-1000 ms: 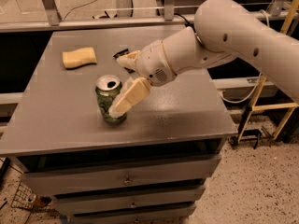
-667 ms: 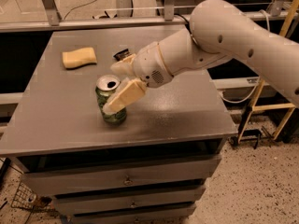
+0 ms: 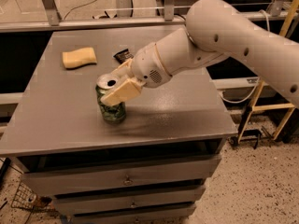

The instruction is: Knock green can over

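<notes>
Hand shifted left, closing astride top of upright green can

The cream two-finger gripper has been carried a little further left over the last second. Its near finger is now laid further across the upper right side of the small dark green aluminium can than before. The white rounded arm behind it has been swung left with it.
</notes>
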You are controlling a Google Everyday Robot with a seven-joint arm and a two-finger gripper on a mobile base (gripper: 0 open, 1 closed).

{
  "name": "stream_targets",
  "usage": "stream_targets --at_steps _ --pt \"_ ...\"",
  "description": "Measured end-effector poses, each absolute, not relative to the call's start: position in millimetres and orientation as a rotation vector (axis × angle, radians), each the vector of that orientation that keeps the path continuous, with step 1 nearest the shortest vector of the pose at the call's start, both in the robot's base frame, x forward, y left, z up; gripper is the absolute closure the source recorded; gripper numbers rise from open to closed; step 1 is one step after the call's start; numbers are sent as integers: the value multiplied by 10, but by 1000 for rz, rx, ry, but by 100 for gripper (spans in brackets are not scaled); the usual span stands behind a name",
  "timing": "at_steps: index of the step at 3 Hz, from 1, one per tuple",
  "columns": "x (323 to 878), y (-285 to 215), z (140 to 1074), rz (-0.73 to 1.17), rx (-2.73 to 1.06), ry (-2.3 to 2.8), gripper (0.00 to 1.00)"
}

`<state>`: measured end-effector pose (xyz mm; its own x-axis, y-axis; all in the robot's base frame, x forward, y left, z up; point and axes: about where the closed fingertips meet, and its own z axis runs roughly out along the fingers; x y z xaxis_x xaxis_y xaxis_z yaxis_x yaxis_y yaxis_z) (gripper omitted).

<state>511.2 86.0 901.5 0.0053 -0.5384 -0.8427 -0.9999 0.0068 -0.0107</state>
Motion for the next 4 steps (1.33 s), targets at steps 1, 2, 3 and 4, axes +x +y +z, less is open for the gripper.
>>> stream_targets --at_steps 1,2,3,4 --pt "5304 611 9029 781 -1606 1668 100" --pt "5519 305 9015 673 -1591 1735 100" --pt "5686 25 9065 547 -1572 1789 100" --pt "5785 -204 9193 391 -1571 1814 100"
